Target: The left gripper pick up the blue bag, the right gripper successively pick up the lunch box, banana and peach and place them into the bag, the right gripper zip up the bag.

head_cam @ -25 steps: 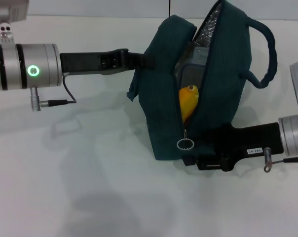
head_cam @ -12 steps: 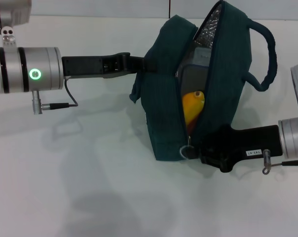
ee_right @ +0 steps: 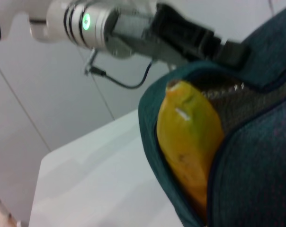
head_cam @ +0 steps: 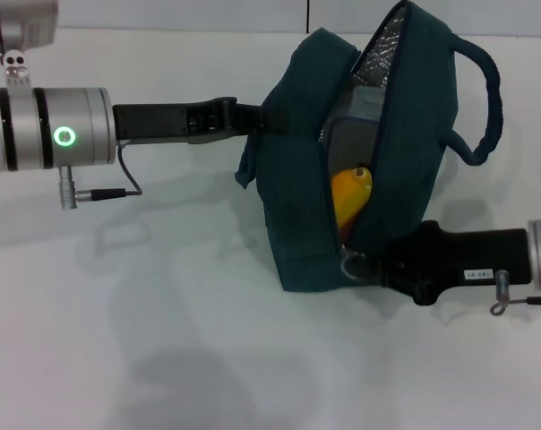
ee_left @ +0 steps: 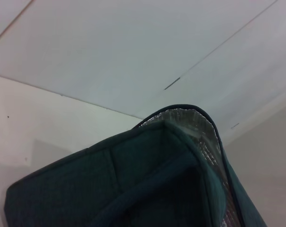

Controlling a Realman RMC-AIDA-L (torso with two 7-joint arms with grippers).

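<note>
1. The blue bag sits right of centre in the head view, on the surface.
2. The banana lies inside the bag, its end showing in the open slot.
3. The left gripper reaches in from the left edge and meets the bag's upper left side.
4. The right gripper comes in from the right edge, touching the bag's lower right corner beside the zipper ring.

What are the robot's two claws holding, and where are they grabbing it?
The left gripper holds the blue bag by its upper side. The right gripper is at the zipper ring pull; its grip is unclear.
</note>
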